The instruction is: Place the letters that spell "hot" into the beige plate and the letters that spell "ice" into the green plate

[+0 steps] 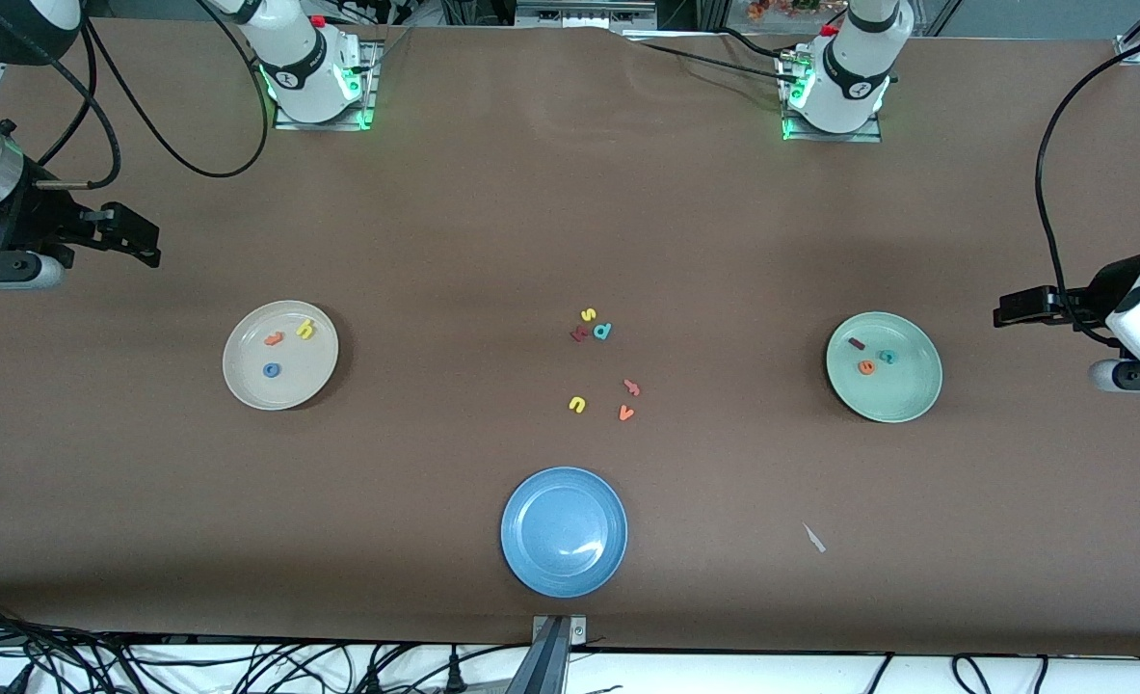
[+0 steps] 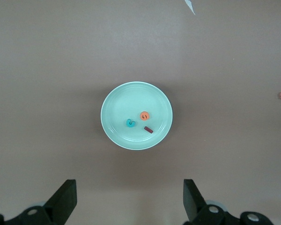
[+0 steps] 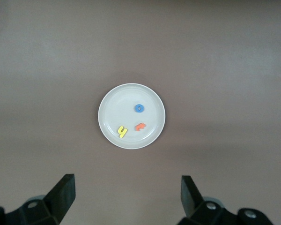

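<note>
Lying in the glossy round beige plate (image 1: 280, 355) near the right arm's desk edge: foam yellow h (image 1: 305, 329), blue ring o (image 1: 271, 369), orange t (image 1: 274, 338). Sitting in the mint green plate (image 1: 884, 366) (same shallow shape) near the left arm's edge: dark red i (image 1: 857, 342), teal c (image 1: 888, 357), orange e (image 1: 865, 366). Hovering released over the desk's ends: left claw (image 1: 1013, 313), right claw (image 1: 141, 236).

A blue plate (image 1: 564, 531) sits low in the frame at centre, on the brown table (image 1: 454, 222). Above it, around mid-frame, lie loose foam letters in two small groups. The upper group holds a yellow s (image 1: 588, 314), a teal d (image 1: 603, 331) and a dark red letter (image 1: 579, 334) touching or nearly touching one another. The lower group, spread wider, holds a yellow u (image 1: 577, 405), an orange v (image 1: 626, 413) and a pinkish-orange letter (image 1: 632, 387). A small white scrap (image 1: 813, 538) lies at lower right.
</note>
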Robot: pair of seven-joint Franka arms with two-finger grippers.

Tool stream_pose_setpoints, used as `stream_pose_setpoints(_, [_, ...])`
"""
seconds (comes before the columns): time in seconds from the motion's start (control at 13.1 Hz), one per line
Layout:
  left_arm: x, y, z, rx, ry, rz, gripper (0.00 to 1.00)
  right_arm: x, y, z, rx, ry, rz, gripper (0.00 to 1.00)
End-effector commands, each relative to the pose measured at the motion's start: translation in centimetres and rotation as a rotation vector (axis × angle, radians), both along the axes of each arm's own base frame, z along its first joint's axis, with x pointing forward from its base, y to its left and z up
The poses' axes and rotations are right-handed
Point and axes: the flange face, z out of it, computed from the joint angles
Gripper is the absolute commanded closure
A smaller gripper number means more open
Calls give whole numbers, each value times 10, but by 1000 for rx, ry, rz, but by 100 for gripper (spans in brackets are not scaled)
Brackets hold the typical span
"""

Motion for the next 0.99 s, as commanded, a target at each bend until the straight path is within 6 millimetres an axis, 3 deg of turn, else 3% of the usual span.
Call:
stream_pose_setpoints(0.0, [1, 4, -1, -14, -17, -17, 0, 3, 3, 6, -11, 1, -7, 0])
stream_pose_setpoints(0.91, [2, 7, -1, 25, -18, -22, 1, 4, 2, 4, -8, 3, -10, 0])
